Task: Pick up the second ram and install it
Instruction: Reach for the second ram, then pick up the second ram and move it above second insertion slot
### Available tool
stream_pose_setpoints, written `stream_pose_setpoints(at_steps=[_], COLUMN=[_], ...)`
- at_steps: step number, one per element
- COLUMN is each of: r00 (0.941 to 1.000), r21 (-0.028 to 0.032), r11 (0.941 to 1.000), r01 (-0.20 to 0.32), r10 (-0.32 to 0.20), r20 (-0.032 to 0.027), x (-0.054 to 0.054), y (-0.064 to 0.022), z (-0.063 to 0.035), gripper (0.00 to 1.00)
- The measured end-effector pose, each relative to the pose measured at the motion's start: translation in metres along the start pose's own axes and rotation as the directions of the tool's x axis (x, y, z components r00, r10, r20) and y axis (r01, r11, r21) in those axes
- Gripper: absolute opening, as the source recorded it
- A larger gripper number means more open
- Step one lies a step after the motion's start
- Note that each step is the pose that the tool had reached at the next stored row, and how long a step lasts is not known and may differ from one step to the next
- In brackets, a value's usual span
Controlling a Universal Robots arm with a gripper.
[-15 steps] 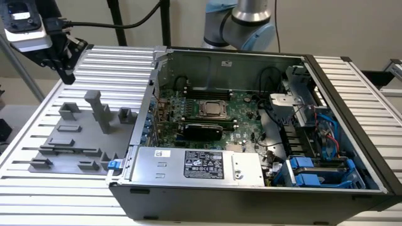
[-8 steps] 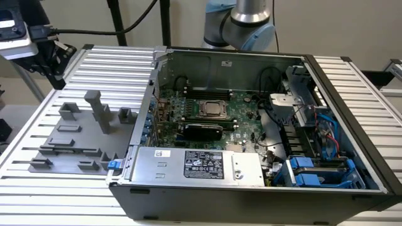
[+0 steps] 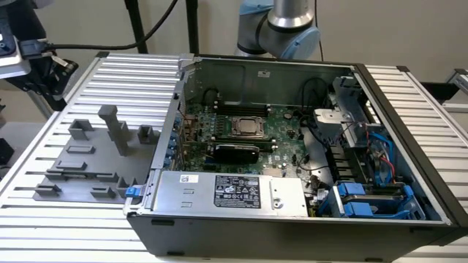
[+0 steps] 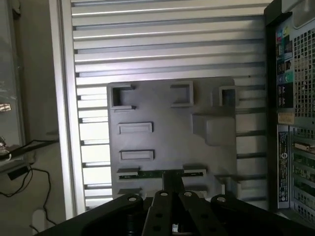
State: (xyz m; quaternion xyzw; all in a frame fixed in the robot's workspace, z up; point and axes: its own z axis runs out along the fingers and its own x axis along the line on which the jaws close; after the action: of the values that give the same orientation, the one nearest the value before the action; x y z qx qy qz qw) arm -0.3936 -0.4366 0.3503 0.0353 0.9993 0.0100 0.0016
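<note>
**One ram seated in the fixture, closed pincer above it**

One green ram (image 4: 150, 173) stands on edge in the grey fixture (image 4: 167, 128), directly beneath the pincer (image 4: 172, 179) and partly hidden by its tips. The pincer looks closed, its tips meeting with nothing between them, and it hangs well above the fixture. A bracket (image 4: 128, 172) holds the stick at one end, just to one side of the tips, and its twin sits just to the other side. The open case (image 3: 292, 181) stands on the slatted table (image 4: 167, 44), well off to the pincer's side.

The pick looks not yet made, and several things could go wrong:

- Closed tips coming down would strike the stick's top edge.
- The tips seem to close along the stick's length, not across its flat faces, so a grasp may miss or skew it.
- The brackets crowd both ends, so an off-centre approach could hit them.
- A tilted stick would later jam against its slot on the board (image 3: 281, 118).
</note>
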Motion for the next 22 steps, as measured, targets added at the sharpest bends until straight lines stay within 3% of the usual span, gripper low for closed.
stream_pose_setpoints(at_steps=[3,18,22], r00=[1.0,1.0,0.9997], r21=[0.0005,0.0005,0.0037], r11=[1.0,1.0,0.9997], r01=[0.0,0.0,0.024], r10=[0.0,0.0,-0.024], r20=[-0.0064,-0.0069,-0.0065], x=[0.0025,0.0028,0.0027], y=[-0.0039,-0.0043,-0.0044], z=[0.0038,0.0063,0.0092], gripper=[0.0,0.0,0.0])
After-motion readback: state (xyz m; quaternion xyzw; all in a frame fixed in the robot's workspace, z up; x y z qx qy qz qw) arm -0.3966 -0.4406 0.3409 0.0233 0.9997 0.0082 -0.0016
